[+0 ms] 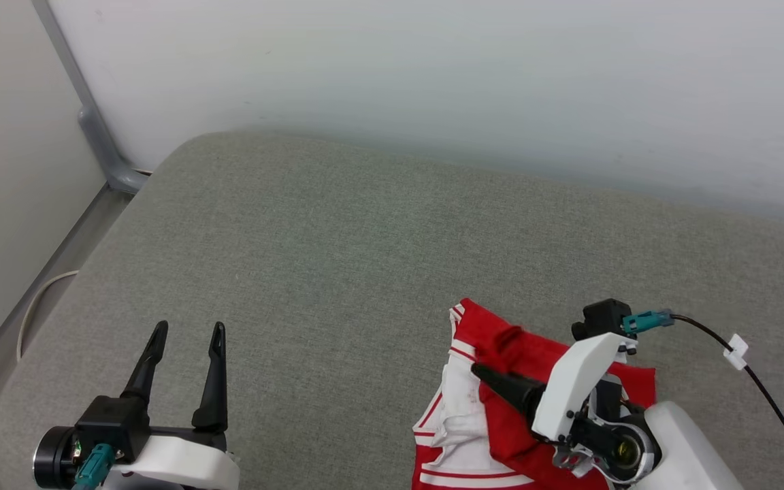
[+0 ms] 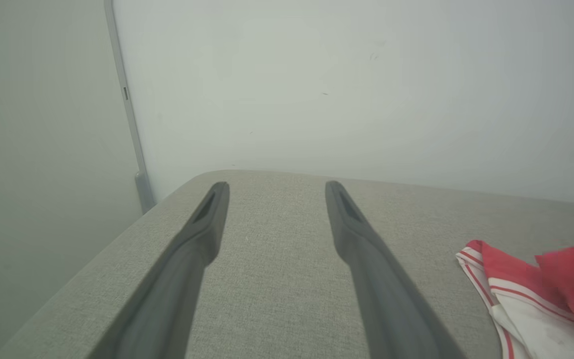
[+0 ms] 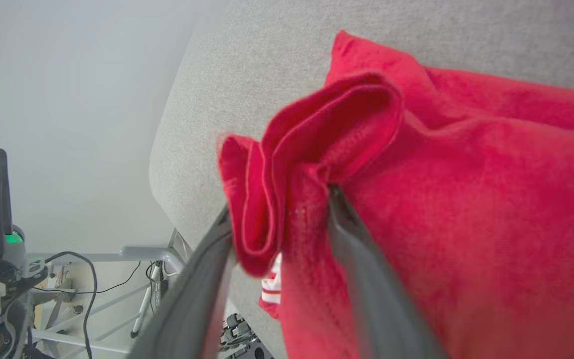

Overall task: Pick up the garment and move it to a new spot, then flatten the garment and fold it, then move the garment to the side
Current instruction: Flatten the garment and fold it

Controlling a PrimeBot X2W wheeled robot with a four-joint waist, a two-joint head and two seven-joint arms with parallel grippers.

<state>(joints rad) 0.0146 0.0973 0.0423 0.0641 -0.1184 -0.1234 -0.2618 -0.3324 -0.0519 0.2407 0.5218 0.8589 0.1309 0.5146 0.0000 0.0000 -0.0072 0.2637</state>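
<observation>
The garment (image 1: pixel 542 354), red with white, red-striped trim, lies crumpled on the grey padded surface (image 1: pixel 365 272) at the lower right of the head view. My right gripper (image 1: pixel 484 371) reaches over it from the right. In the right wrist view its jaws stand apart, with a raised red fold of the garment (image 3: pixel 317 149) between the fingers of that gripper (image 3: pixel 279 202). My left gripper (image 1: pixel 188 330) hovers open and empty over bare surface at the lower left. The left wrist view shows the left gripper (image 2: pixel 277 187) with the garment (image 2: pixel 526 294) far to its right.
A pale wall (image 1: pixel 433 82) rises behind the surface. Off its left edge there is a drop to a grey metal rail (image 1: pixel 103 146) and a white cable (image 1: pixel 38 299). A black cable (image 1: pixel 759 388) trails from my right wrist.
</observation>
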